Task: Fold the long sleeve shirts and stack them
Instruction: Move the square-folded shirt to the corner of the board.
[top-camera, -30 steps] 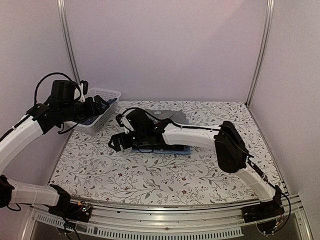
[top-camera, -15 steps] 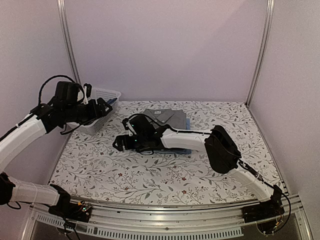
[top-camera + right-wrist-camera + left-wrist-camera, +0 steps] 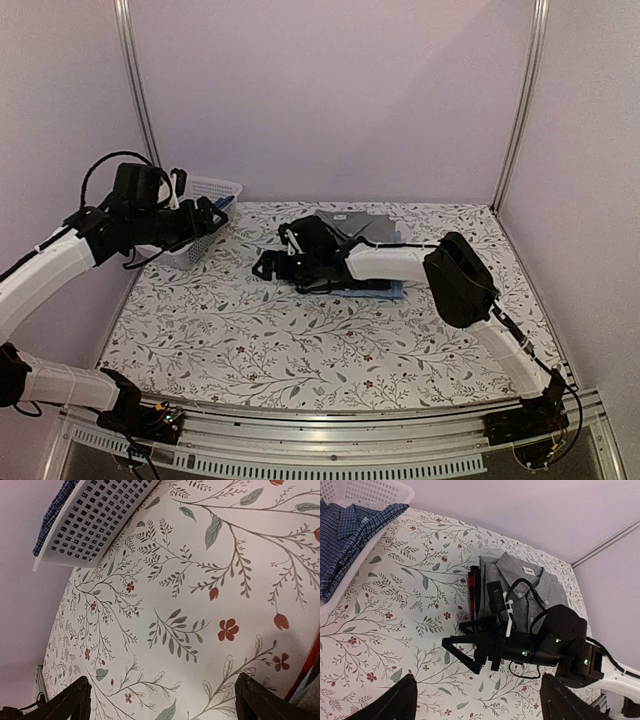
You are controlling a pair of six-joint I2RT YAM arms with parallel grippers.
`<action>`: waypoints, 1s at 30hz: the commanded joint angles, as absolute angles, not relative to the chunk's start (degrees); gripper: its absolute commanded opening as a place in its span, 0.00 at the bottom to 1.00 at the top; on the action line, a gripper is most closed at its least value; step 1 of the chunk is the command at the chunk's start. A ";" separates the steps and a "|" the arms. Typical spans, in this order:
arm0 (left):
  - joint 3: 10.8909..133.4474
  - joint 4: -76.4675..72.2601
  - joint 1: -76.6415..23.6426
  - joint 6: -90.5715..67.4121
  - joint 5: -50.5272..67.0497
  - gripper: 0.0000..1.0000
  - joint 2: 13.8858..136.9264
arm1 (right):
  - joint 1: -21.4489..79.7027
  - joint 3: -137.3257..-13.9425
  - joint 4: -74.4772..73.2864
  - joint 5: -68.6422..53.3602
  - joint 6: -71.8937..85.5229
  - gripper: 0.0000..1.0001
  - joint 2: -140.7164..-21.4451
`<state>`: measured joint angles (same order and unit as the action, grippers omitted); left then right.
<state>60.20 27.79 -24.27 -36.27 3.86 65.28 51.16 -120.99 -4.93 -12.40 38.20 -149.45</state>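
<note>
A folded grey shirt (image 3: 352,227) lies collar up at the far middle of the bench (image 3: 300,350), topmost of a small stack. From the top camera a light blue shirt (image 3: 385,290) shows as a strip along the near side of the stack, under the right arm. In the left wrist view a thin dark layer with a red edge (image 3: 472,582) peeks out at the grey shirt's left side; it may be another shirt, but too little of it shows to be sure. The right arm reaches across the stack, and the right pincer (image 3: 266,268) sits low over the bare floral cloth just left of it. Its fingers stand well apart with nothing between them, and its own camera shows only the printed cloth between the two tips. A white basket (image 3: 216,187) stands at the far left corner of the bench, well apart from the stack. A blue checked shirt (image 3: 345,535) lies rumpled inside it, one fold draped over the rim. The left arm is raised on the left. The left pincer (image 3: 207,221) hangs in the air at the basket's near right side, pointing toward the middle of the bench. Its fingers are spread wide and hold nothing, and it touches neither the basket nor the checked shirt.
</note>
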 commanded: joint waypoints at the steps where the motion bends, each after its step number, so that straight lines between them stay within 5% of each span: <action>1: 60.64 27.17 -24.96 -36.55 4.22 0.84 65.73 | 45.17 -113.22 -10.43 -12.08 39.11 0.99 -147.17; 30: 60.29 27.14 -26.85 -37.60 3.04 0.84 66.57 | 22.47 -92.14 -10.07 -24.94 24.33 0.99 -132.72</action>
